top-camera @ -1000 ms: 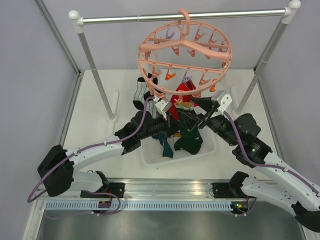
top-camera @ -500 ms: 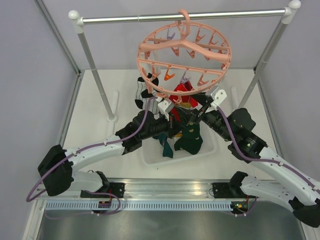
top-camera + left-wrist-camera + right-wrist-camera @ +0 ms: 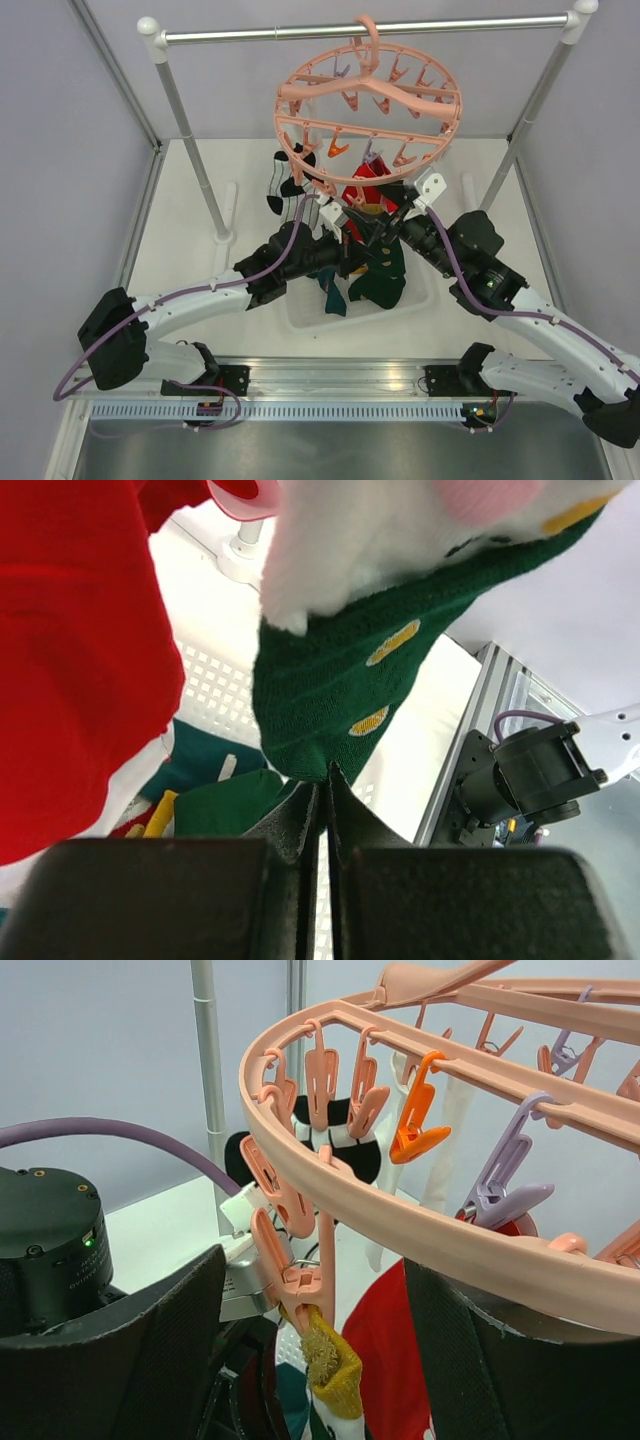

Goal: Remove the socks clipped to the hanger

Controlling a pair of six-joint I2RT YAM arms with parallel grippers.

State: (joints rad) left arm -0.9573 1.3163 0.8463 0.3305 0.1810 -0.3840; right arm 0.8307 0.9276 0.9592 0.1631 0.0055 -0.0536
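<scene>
Tool left (image 3: 325, 775) closed, tool right (image 3: 315, 1270) agape

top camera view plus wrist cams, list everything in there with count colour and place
silver metal rail: one, silver, across the back
round salmon-pink plastic ring hanger: one, hooked on the rail
small plastic clips: many, pink, orange and purple, dangling from the ring
hanging fabric socks: several, red, white with black stripes, dark green, clipped under the ring
white perforated plastic tray: one, below the hanger
loose socks: a few, dark green, in the tray
left claw: one, black, shut, at a green sock's toe
right claw: one, black, open, at the ring's rim
</scene>
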